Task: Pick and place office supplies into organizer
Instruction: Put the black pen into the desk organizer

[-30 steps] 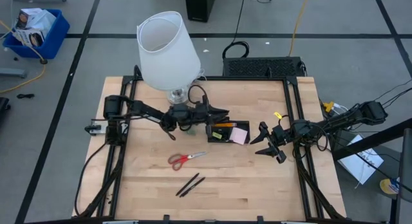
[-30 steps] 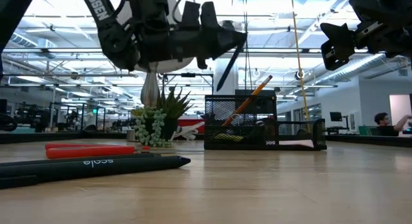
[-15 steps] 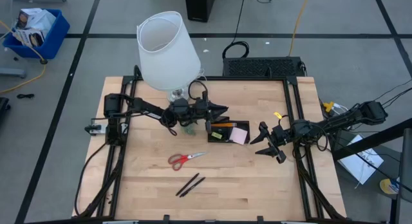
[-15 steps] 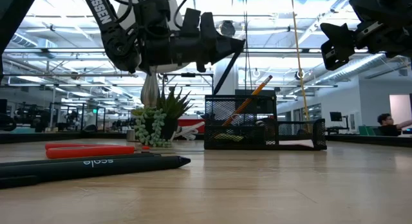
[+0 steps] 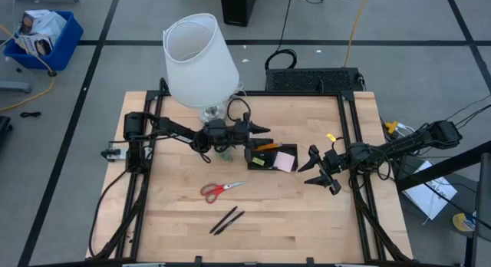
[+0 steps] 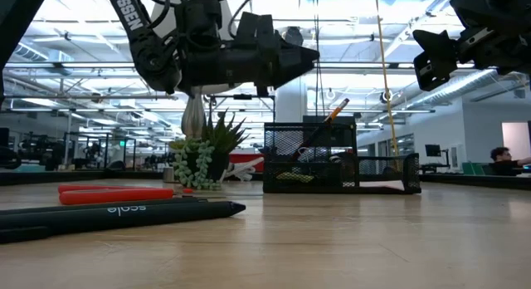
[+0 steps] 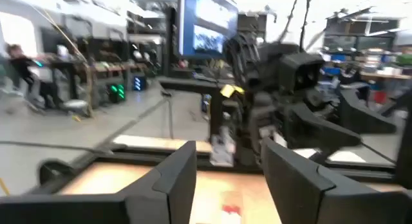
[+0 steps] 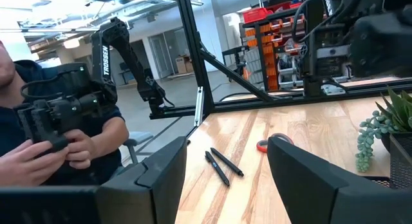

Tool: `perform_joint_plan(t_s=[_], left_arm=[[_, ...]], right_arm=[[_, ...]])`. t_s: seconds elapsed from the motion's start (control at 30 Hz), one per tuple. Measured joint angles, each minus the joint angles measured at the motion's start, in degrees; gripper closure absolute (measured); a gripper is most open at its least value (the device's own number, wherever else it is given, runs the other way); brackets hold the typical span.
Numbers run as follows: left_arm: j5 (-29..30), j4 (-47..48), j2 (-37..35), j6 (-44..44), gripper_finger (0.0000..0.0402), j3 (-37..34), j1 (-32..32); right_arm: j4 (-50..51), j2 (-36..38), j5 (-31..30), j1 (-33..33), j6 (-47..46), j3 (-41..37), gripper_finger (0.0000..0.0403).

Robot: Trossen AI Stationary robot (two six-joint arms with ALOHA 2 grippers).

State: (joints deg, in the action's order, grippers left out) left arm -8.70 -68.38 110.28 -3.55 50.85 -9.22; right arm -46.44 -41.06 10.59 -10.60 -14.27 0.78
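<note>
My left gripper (image 5: 265,131) (image 6: 309,55) hovers open above the left end of the black mesh organizer (image 5: 248,158) (image 6: 332,168), with nothing between its fingers (image 7: 177,179). Inside the organizer a black pen (image 6: 315,138) leans against an orange pencil (image 6: 338,106) (image 5: 267,147), and a pink sticky-note pad (image 5: 285,161) lies in its right part. The red-handled scissors (image 5: 222,189) (image 8: 267,144) and two black pens (image 5: 227,219) (image 8: 219,166) lie flat on the table, nearer the front. My right gripper (image 5: 318,169) hangs open in the air to the right of the organizer.
A white-shaded lamp (image 5: 198,60) stands at the back left, and a small green plant (image 6: 203,156) (image 8: 380,130) sits by its base, left of the organizer. A person holding a controller (image 8: 58,134) shows beyond the table. Bare wood lies along the front edge.
My left gripper has opened and let go of the black pen that hung from it. The pen has dropped into the organizer and now leans there beside the orange pencil.
</note>
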Motion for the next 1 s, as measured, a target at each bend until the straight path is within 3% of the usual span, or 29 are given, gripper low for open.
perform_joint_plan(t_s=[0.2, 0.3, 0.4, 0.53, 0.77, 1.0], left_arm=[[-8.86, 4.07, -0.72, 1.61, 0.0209, -0.91, 2.69], [-8.89, 8.83, -0.98, 1.65, 0.0208, -2.15, 5.21], [-4.35, 16.35, -3.34, -4.80, 0.0208, -3.10, 8.35], [1.34, 32.91, -9.43, -4.84, 0.0208, -4.43, 13.38], [16.72, 59.34, -19.99, -14.75, 0.0208, -4.42, 22.88], [17.44, 69.54, -22.91, -25.49, 0.0208, -4.42, 28.00]], right_arm=[[0.00, 0.00, 0.00, -0.02, 0.00, 0.00, 0.0191], [0.02, 0.00, 0.02, 0.00, 0.01, -0.01, 0.0191], [0.01, 0.00, 0.02, -0.01, -0.02, 0.02, 0.0191], [0.01, 0.00, 0.00, -0.01, -0.02, 0.01, 0.0192], [-0.02, 0.02, 0.02, -0.02, 0.01, -0.01, 0.0191], [0.01, 0.00, 0.00, -0.02, 0.01, 0.02, 0.0192]])
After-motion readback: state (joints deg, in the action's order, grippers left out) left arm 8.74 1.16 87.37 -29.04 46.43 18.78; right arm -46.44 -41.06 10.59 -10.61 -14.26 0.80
